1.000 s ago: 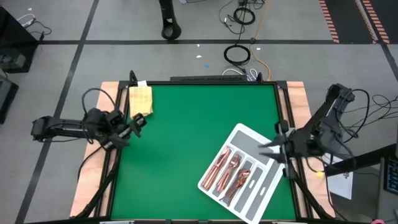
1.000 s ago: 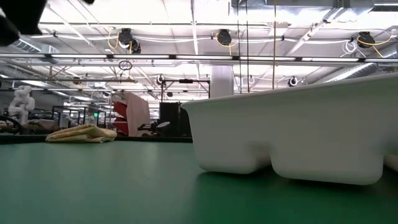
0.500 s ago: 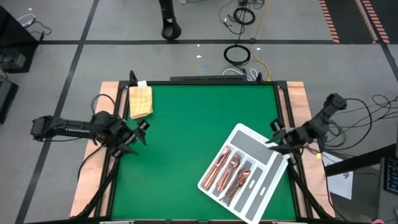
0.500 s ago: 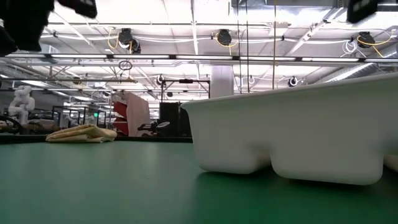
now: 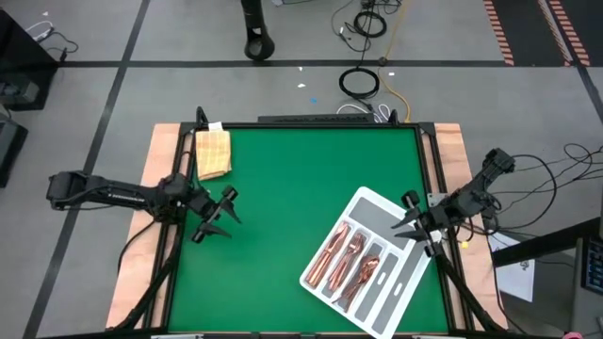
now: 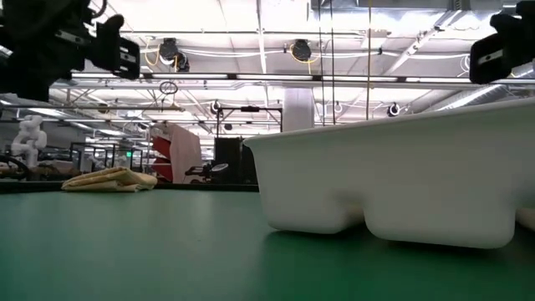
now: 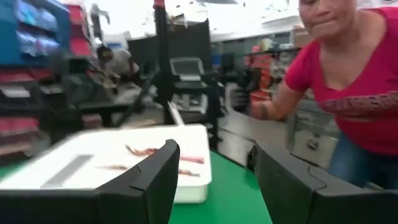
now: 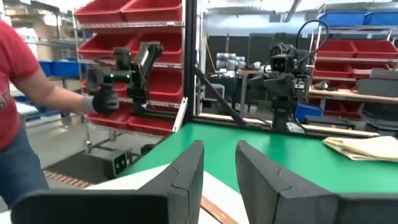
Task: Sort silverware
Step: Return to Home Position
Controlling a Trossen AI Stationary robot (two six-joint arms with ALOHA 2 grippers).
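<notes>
The copper silverware (image 5: 347, 259) lies in the grey slots of a white tray (image 5: 412, 266) that rests at a slant on the green table, near its right edge; the pieces (image 7: 163, 153) also show in the left wrist view. My left gripper (image 5: 219, 220) hangs open above the table's left part, pointing toward the tray, with nothing between its fingers. My right gripper (image 5: 406, 217) stands slightly open above the tray's far right corner (image 8: 208, 190), holding nothing. In the low view the tray's white wall (image 6: 393, 180) fills the right side.
A folded yellow cloth (image 5: 212, 151) lies at the table's far left corner. A person in a red shirt (image 7: 351, 74) stands beyond the table's near side. Wooden side boards (image 5: 464, 155) and black frame rails border the table. The green surface (image 5: 292, 188) is bare between cloth and tray.
Both arms have come down. My left gripper has sunk, rolled, and moved toward the table's near edge and a little toward the tray. My right arm has folded back toward the table's right edge, dropping its gripper low beside the tray. The tray and silverware have not moved.
</notes>
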